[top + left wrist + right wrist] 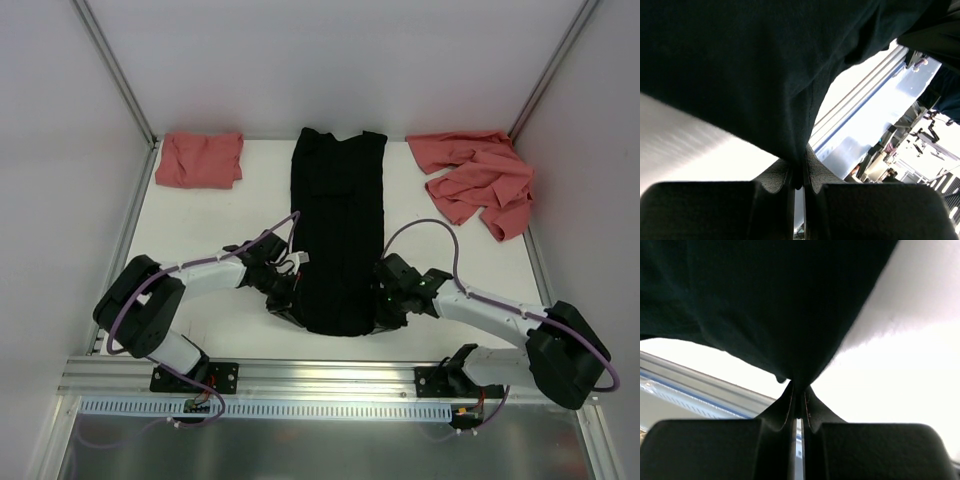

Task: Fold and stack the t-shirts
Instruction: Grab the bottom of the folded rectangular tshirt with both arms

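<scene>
Fingers fill the bottom of both wrist views: left fingers (776,179) and right fingers (774,416) are each pinched together on a thin fold of the black t-shirt (340,220), at its near hem corners, lower centre of the overhead frame. Cloth judged light, limp and not slippery, likely to sag and bunch between the two grips, so level, taut corner holds suit it. On the surface (220,220), one folded salmon t-shirt (200,160) lies upper left and one crumpled salmon t-shirt (480,180) upper right.

Black t-shirt (740,60) overruns both wrist views' edges; background clutter (910,150) glare-washed, but frame rail identifiable.
</scene>
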Controlling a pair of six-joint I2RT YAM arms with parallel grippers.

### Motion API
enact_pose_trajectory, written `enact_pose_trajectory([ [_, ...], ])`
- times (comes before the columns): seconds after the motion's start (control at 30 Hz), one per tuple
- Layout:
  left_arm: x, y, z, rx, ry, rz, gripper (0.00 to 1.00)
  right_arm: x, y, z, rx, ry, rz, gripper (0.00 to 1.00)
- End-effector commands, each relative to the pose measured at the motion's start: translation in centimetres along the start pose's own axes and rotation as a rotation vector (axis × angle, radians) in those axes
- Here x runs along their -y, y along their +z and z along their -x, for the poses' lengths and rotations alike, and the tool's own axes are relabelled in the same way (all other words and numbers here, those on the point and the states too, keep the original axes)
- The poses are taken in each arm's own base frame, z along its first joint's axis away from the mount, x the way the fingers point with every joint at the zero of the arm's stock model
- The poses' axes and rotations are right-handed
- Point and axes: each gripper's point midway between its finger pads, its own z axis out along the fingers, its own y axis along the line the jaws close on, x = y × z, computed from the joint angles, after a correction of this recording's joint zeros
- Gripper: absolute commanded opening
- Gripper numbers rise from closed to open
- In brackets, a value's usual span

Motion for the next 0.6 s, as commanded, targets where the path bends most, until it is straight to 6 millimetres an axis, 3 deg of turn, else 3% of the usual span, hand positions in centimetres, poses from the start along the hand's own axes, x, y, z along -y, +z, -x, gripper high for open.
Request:
enact_pose_trajectory([
  [0.0, 1.2, -1.3, -0.6, -0.004, 0.042, -0.006, 0.0, 1.3, -1.3, -0.9, -0.004, -0.028, -0.039, 0.01],
  [0.57, 2.5, -3.8, -4.5, -0.005, -0.017, -0.048, 0.0, 2.5, -5.2, -5.1, -0.093, -0.028, 0.005, 0.01],
])
